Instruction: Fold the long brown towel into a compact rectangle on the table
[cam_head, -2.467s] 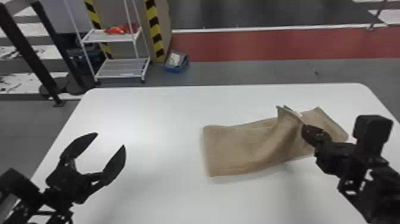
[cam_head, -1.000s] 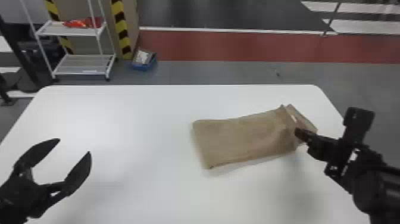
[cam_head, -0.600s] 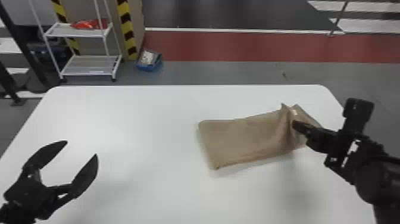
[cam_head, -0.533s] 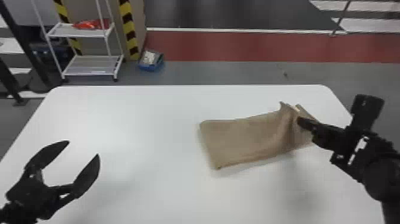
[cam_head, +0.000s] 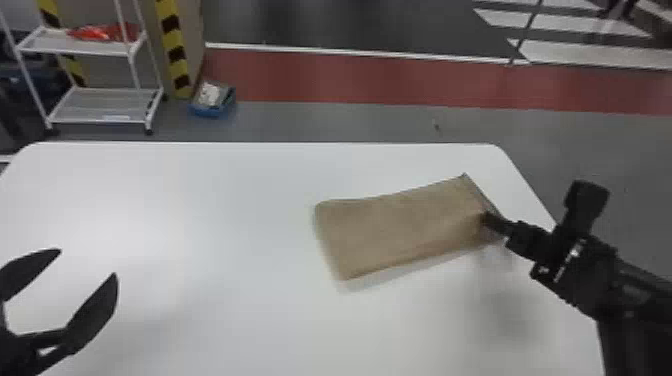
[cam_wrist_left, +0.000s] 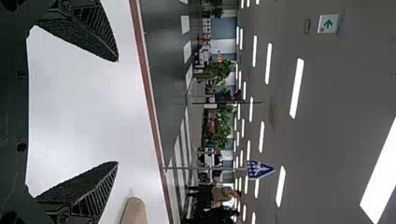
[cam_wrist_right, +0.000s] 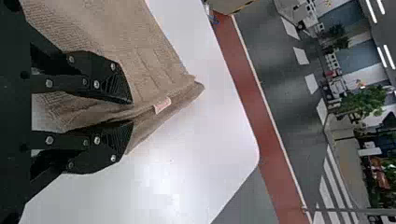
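"Red floor strip (cam_head: 350, 77) runs beyond the white table (cam_head: 200, 200), toward twelve o'clock. What else is back there?"

"White rack (cam_head: 95, 47) at ten o'clock, something red on its upper shelf, and a blue box (cam_head: 212, 111) on the floor just beside it"

"And the towel (cam_head: 400, 225)?"

"On the table, between two and three o'clock from the middle. It lies as a folded oblong, slightly slanted, with its far right corner at about two. The right wrist view shows layers along the end, and a small pale label (cam_wrist_right: 162, 105) on the hem"

"How's the right gripper (cam_head: 485, 217)?"

"At the towel's right end, three o'clock. Its fingers are pinching cloth there, the fabric filling the narrow space between the tips; the arm reaches in from four"

"Left gripper (cam_head: 88, 262)?"

"Parked at eight o'clock, well apart from the towel, fingers spread wide with nothing between them"
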